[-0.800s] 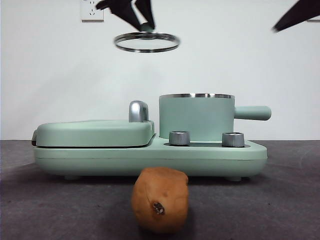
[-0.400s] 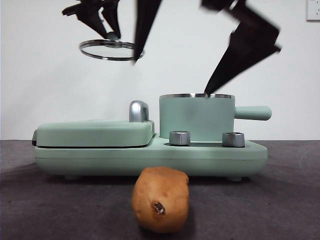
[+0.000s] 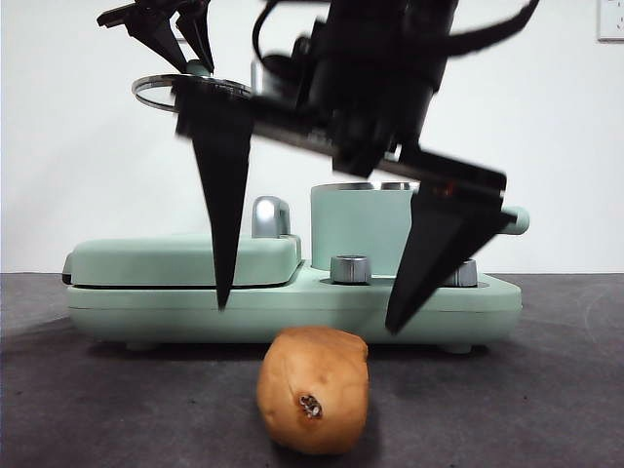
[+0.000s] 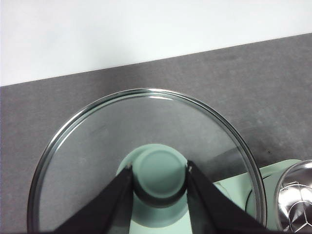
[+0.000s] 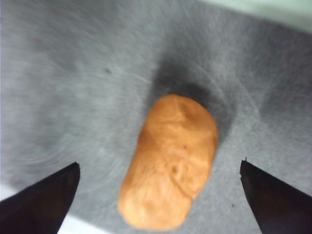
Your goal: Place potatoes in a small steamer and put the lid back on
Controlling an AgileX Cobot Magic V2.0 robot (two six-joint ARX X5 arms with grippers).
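The orange-brown potato (image 3: 313,390) lies on the dark table in front of the cooker; it also shows in the right wrist view (image 5: 170,161). My right gripper (image 3: 307,317) hangs open just above it, its jaws spread wide to either side of it, not touching it. The mint-green small steamer (image 3: 356,229) stands uncovered on the cooker, partly hidden behind the right arm. My left gripper (image 3: 193,60) is shut on the knob (image 4: 160,174) of the glass lid (image 4: 92,146) and holds the lid (image 3: 156,93) high at the upper left.
The mint-green cooker base (image 3: 292,307) carries a flat griddle with its cover (image 3: 180,258), a chrome handle (image 3: 269,216) and two steel dials (image 3: 350,269). A white wall stands behind. Dark table lies on both sides of the potato.
My right arm has swung down from the upper right to in front of the steamer, jaws open over the potato. My left gripper has carried the lid slightly further left.
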